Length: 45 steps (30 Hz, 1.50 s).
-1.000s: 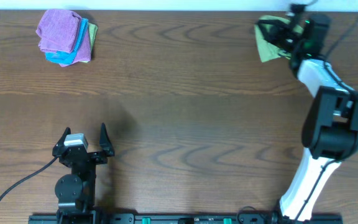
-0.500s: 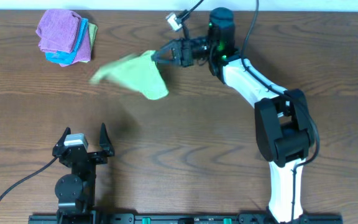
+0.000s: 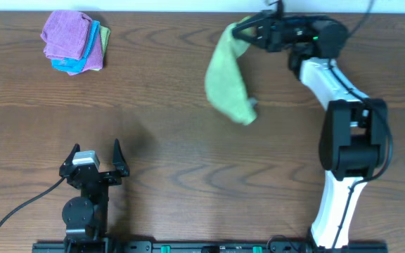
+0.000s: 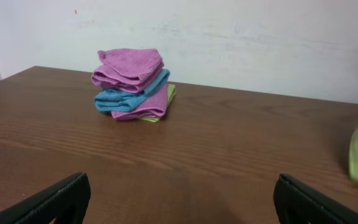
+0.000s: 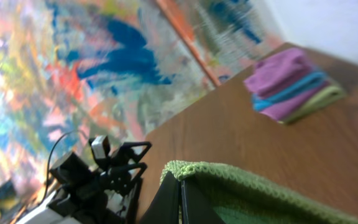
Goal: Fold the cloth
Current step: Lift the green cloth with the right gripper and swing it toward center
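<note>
**Fig.** Cloth, lime-green, bunched into a long strip, held up over the counter at the far side, right of ctr. Its top end is pinched in the R end effector, fingers pressed together on the fabric. R wrist view: the dark fingertips are closed, w/ the green terry edge right beside them. From the pinch the strip runs down & toward near-left. Its lower end is over mid-counter, w/ a small pale tag at the tip. Whether that end touches the wood: cannot tell. L wrist view catches only a blurred green sliver at its right border. R arm reaches from its near-right base to the far edge. L end effector sits near-left, well apart from the cloth, fingers spread wide, nothing between them. Far-left corner: stack of folded cloths, purple on top, light-blue under, a green edge showing at the side. White wall behind the counter in L wrist view.
</note>
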Each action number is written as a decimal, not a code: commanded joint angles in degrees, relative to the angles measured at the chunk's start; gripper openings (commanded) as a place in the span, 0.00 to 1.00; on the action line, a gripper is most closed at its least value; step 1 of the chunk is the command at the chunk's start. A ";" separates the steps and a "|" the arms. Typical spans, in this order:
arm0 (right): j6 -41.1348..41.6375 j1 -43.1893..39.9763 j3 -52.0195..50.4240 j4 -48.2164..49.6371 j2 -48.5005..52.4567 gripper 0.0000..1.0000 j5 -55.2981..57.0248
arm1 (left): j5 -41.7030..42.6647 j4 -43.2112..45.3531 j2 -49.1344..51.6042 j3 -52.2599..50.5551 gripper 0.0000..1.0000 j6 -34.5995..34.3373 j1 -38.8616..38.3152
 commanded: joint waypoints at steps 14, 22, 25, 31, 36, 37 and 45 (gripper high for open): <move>-43.76 -1.31 0.79 -63.76 0.28 0.01 25.33 | -1.20 -2.64 -0.33 -1.14 0.96 -0.20 -0.22; -47.84 -0.74 0.92 -68.85 0.04 0.02 38.42 | -1.20 -2.64 -0.33 -1.14 0.96 -0.20 -0.22; -49.94 -0.20 1.03 -69.94 -0.76 0.02 48.17 | -1.20 -2.64 -0.33 -1.14 0.95 -0.20 -0.22; -61.99 2.91 2.01 -78.23 -2.56 0.01 70.60 | -1.20 -2.64 -0.33 -1.14 0.95 -0.20 -0.22; -74.05 7.54 3.06 -88.96 -9.75 0.01 86.51 | -1.20 -2.64 -0.33 -1.14 0.95 -0.20 -0.22; -77.29 8.87 3.06 -90.62 -11.87 0.01 88.80 | -1.20 -2.64 -0.33 -1.14 0.95 -0.20 -0.22; -85.26 19.61 3.06 -105.04 -26.21 0.01 99.03 | -1.20 -2.64 -0.33 -1.14 0.95 -0.20 -0.22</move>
